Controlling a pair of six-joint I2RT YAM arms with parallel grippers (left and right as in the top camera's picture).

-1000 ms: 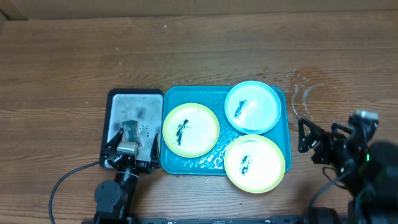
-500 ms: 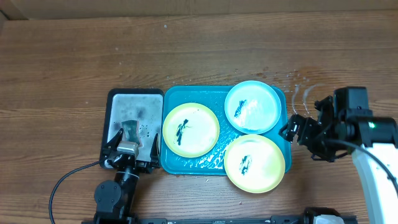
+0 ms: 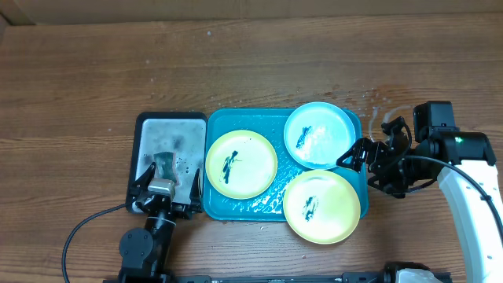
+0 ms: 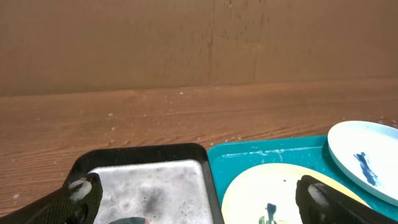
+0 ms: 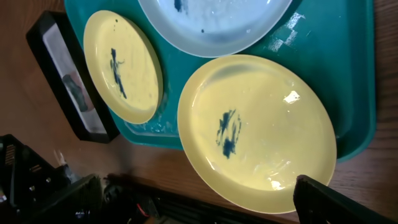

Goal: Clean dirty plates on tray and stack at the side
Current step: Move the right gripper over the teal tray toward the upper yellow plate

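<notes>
Three plates lie face up on the tray [image 3: 236, 118], a teal one set lengthwise near the middle of the desk [image 3: 251, 63], closer to the desk's near edge than to its far one. First yellow-green plate [image 3: 240, 163] sits at the tray's left end, flat, dark smear at its centre. Light blue plate [image 3: 318, 135] fills the tray's far right corner, smear also at centre, wet sheen around it. Second yellow-green plate [image 3: 321, 206] is at the near right corner and hangs out over the tray's near rim; smear at centre. Its far edge meets the blue plate's near edge; cannot tell whether one overlaps the other. Water film [image 3: 259, 206] shines on the tray floor along the near rim, between the two yellow-green plates. Small grey tray [image 3: 170, 126] with black rim stands just beside the teal tray's left edge, a dull greenish wad [image 3: 165, 163] lying in it. Left claw [image 3: 163, 179] hangs over the grey tray's near end, fingers spread wide, nothing between them. Right claw [image 3: 368, 167] is at the teal tray's right rim, level with the gap between the blue plate and the second yellow-green plate, fingers wide apart and empty; contact with the rim cannot be told. Wet streaks [image 3: 381, 118] mark the desk by the tray's far right corner.
</notes>
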